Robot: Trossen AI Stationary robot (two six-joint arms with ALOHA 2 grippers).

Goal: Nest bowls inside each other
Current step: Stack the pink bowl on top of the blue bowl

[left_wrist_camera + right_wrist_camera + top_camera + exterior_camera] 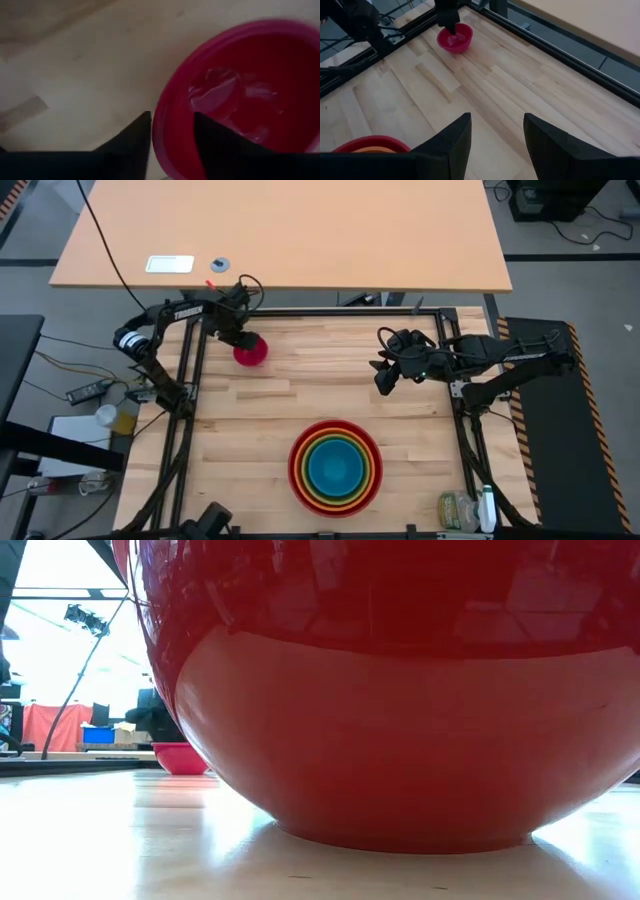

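5 bowls already sit one inside the other: the red bowl (296, 480) holds the orange bowl (372, 462), then the yellow bowl, then the green bowl (367, 463), then the blue bowl (335, 467). Only 1 is left out, the small pink bowl (251, 351), far from the stack on the wooden table (330, 380).

The left gripper (171, 132) is down at the pink bowl. Its 2 fingers stand a little apart, with the near rim of the bowl between them. 1 finger is inside the bowl and 1 is outside, close to the wall. I cannot tell if they are squeezing the rim yet.

The right gripper (496, 131) waits above bare wood with its fingers spread and nothing between them. The pink bowl is far ahead of it.

What could go wrong? The rim is thin and smooth, and only a small bit of it sits between the fingers. If the pinch is weak, the bowl may slip out or tip when lifted. If the fingers push sideways first, the light bowl may slide away across the table.
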